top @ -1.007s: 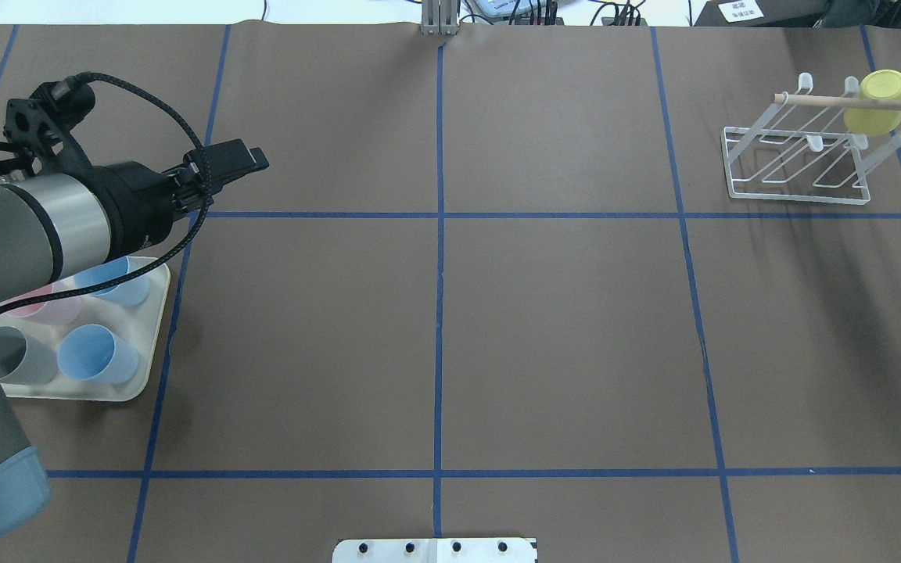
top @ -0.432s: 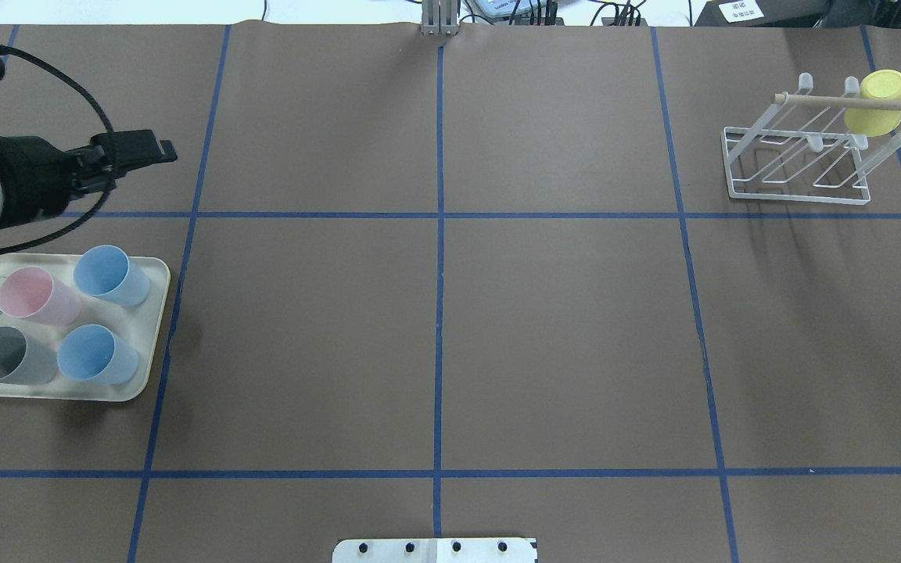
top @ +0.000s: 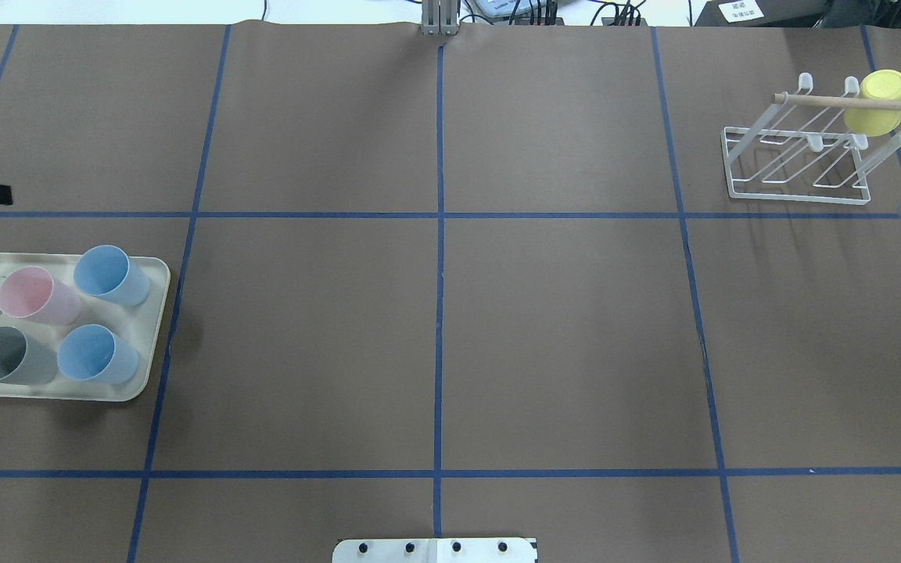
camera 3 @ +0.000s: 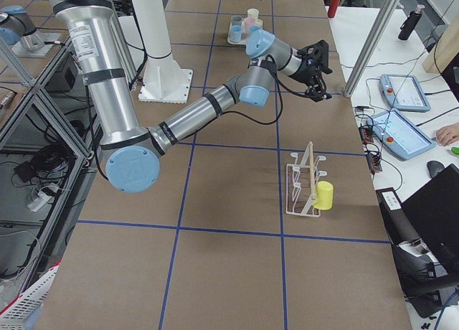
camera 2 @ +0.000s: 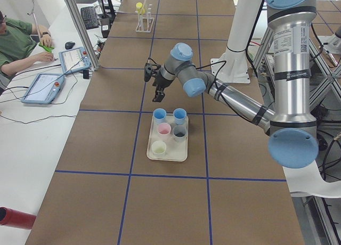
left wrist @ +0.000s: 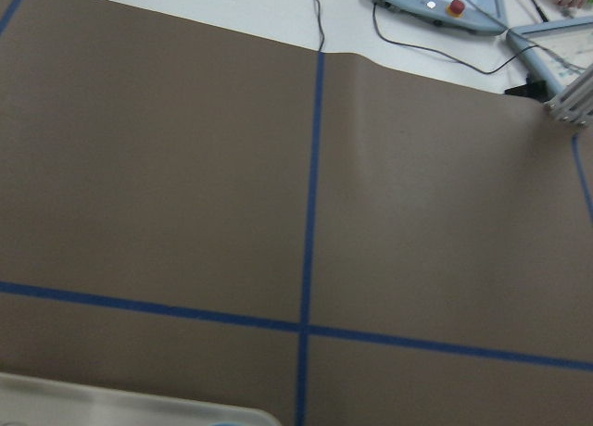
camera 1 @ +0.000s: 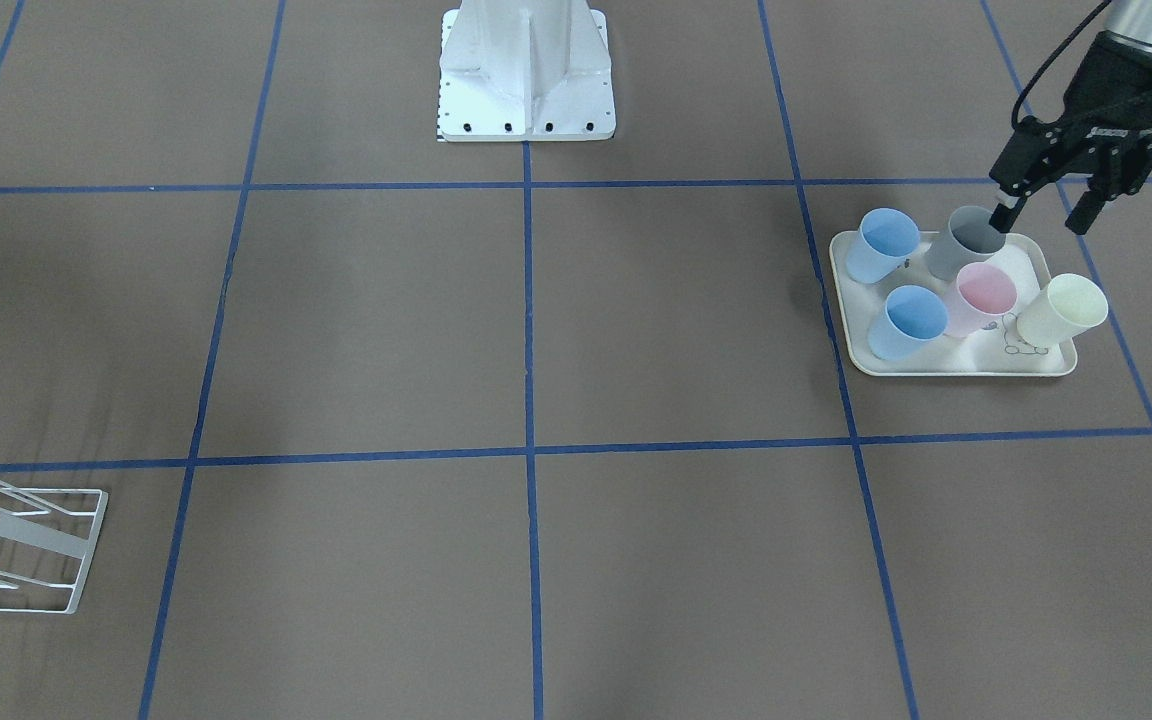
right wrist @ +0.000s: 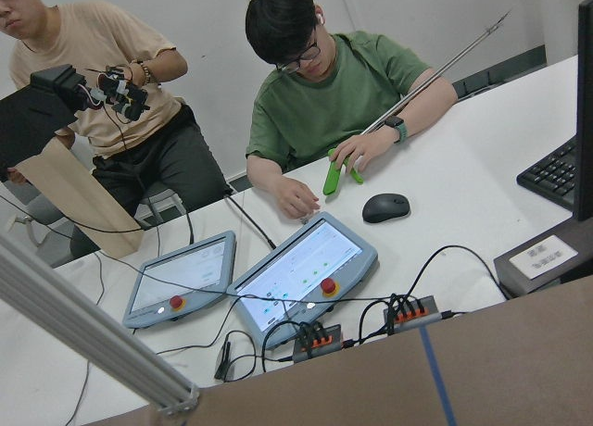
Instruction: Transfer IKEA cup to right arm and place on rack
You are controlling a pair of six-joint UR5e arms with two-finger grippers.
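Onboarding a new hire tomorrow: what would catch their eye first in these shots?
Probably the cream tray of five pastel cups on the robot's left side, with the left pincer hanging open and empty close by. Then the lone yellow cup, hung on the white wire rack far over on its right side.

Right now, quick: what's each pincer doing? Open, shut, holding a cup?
Left pincer: open, holding nothing.
Right pincer: open, holding nothing.
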